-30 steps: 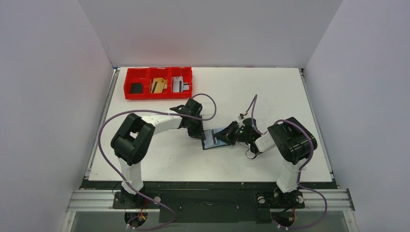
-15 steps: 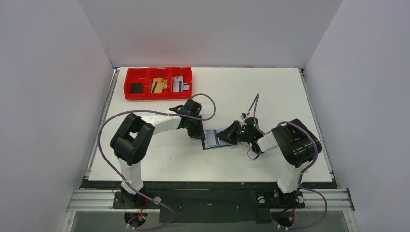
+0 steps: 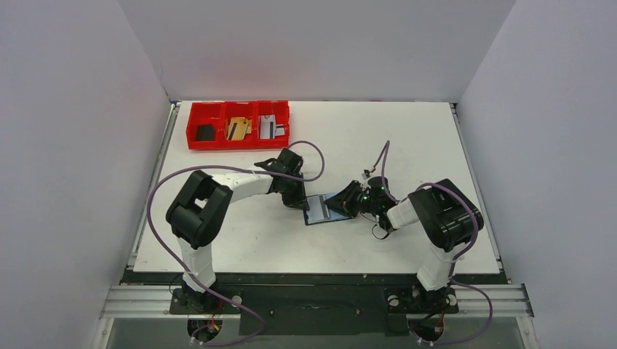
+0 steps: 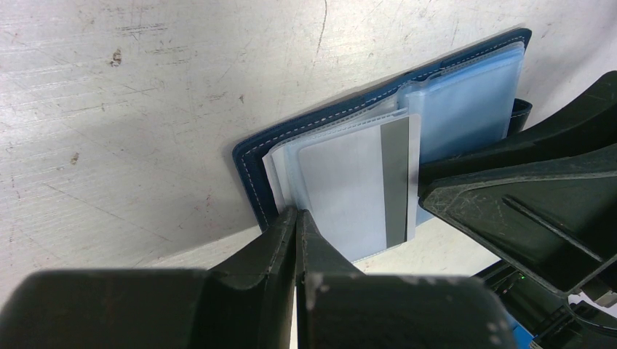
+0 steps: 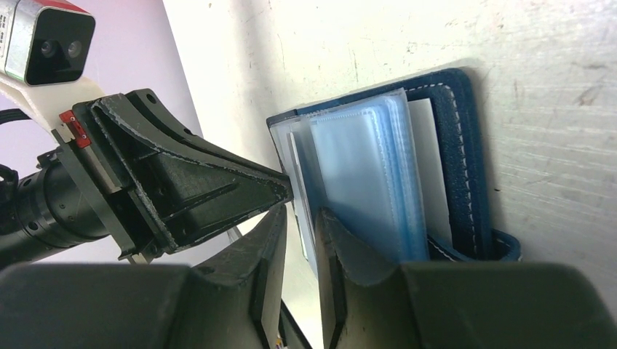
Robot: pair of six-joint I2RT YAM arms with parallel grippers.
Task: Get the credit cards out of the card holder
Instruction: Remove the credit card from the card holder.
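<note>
The navy card holder lies open on the table between my grippers. It also shows in the left wrist view and the right wrist view. A silvery-grey card with a dark stripe sticks out of its clear sleeves. My left gripper is shut, its tips against the sleeves at the holder's edge, and I see nothing between them. My right gripper is narrowly open, and a thin card or sleeve edge runs into the gap. Its fingers reach the card's striped edge.
A red three-compartment tray stands at the back left of the table. It holds a black card, a tan-gold card and a silvery card. The left arm's fingers sit close in front of my right gripper.
My right gripper has slid a little to the left, closer onto the card holder. The left gripper and the holder have stayed in place.
</note>
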